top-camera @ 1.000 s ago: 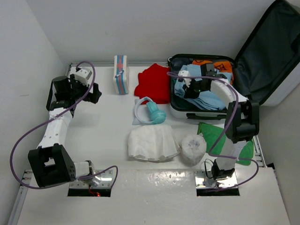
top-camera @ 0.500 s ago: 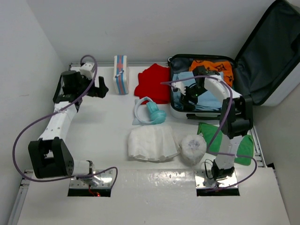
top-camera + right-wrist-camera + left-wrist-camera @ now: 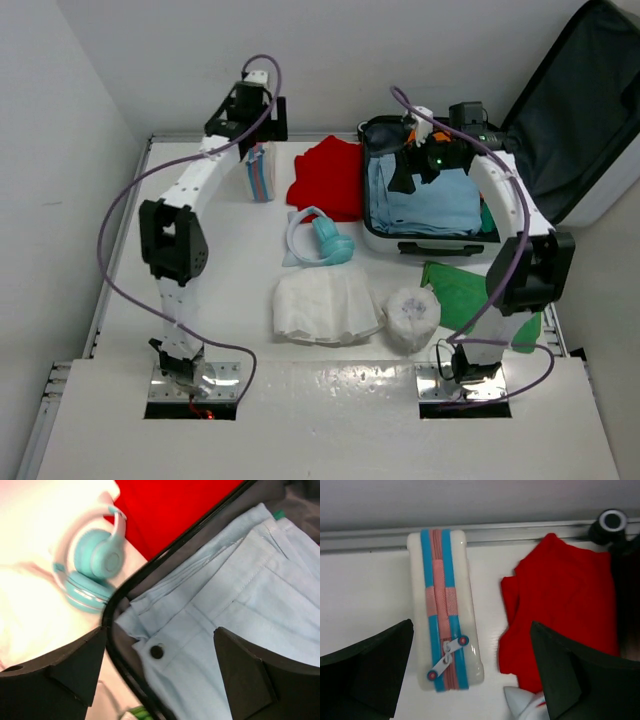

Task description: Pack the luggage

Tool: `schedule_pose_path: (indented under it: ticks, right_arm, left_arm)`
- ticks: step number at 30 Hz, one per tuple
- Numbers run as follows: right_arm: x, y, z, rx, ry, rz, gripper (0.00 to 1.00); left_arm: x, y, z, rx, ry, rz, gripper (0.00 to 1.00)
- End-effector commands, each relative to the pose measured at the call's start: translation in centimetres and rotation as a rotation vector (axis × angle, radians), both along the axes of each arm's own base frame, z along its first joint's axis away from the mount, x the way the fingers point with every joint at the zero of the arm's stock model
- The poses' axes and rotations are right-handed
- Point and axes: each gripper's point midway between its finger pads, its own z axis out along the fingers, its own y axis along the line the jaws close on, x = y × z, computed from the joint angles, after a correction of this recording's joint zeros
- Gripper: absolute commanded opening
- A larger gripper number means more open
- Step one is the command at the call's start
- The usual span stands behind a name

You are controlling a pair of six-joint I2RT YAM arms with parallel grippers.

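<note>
The luggage (image 3: 425, 243) lies open at the far right of the table, its long axis apparently running from the near edge toward the back wall, with a wheel at the far left corner and the lid propped open to its right. Folded light blue trousers (image 3: 420, 200) lie flat inside it. The right gripper (image 3: 413, 175) hovers above the luggage's far left part with jaws spread wide and empty, whereas a second ago it was down among the clothes, nearly closed. Just left of the luggage lies a red cloth (image 3: 328, 180), with teal headphones (image 3: 322, 240) nearer the arms. Further left of the luggage, by the back wall, stands a striped pouch (image 3: 259, 168). The left gripper (image 3: 262, 110), jaws wide and holding nothing, now hangs over it — earlier it was much further left.
</note>
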Motion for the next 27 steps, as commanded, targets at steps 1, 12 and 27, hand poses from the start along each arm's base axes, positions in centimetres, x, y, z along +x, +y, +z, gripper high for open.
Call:
schedule_pose_path:
  ticks: [1, 12, 27]
  right_arm:
    - [-0.8, 0.1, 2.9, 0.123, 0.018, -0.13, 0.88]
    - [-2.8, -0.3, 2.6, 0.173, 0.045, -0.171, 0.89]
    - [-1.4, 0.2, 6.0, 0.462, 0.054, -0.182, 0.97]
  left_arm:
    - [0.4, 2.3, -6.3, 0.114, 0.161, 0.235, 0.99]
    - [1.3, 3.4, -12.7, 0.193, 0.223, 0.407, 0.99]
    - [-0.5, -0.3, -12.4, -0.276, 0.317, -0.419, 0.41]
